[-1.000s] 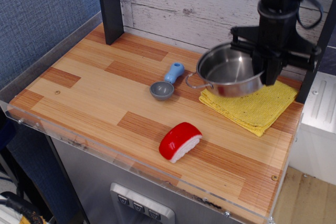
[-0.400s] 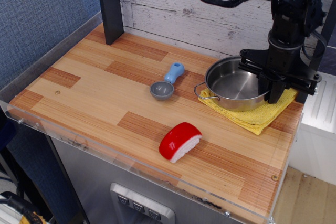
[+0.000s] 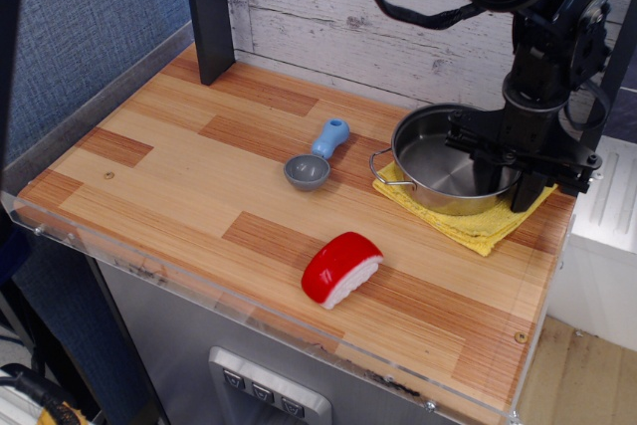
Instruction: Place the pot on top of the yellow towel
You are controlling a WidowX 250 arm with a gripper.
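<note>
The shiny steel pot [image 3: 443, 161] with wire loop handles sits upright on the yellow towel [image 3: 488, 229] at the right back of the table. It covers most of the towel, whose front and right edges stick out. My gripper [image 3: 520, 186] reaches down from above at the pot's right rim, with one finger inside the rim and one outside, opening to let go of the rim. The black arm hides the pot's right side and part of the towel.
A small grey scoop with a blue handle [image 3: 315, 158] lies left of the pot. A red and white sushi-like toy [image 3: 341, 268] lies near the front. A black post [image 3: 207, 12] stands at the back left. The table's right edge [image 3: 557, 246] is close to the towel.
The pot was held tilted above the towel. It has come down with my gripper and now rests on the towel. The towel has bunched slightly under it.
</note>
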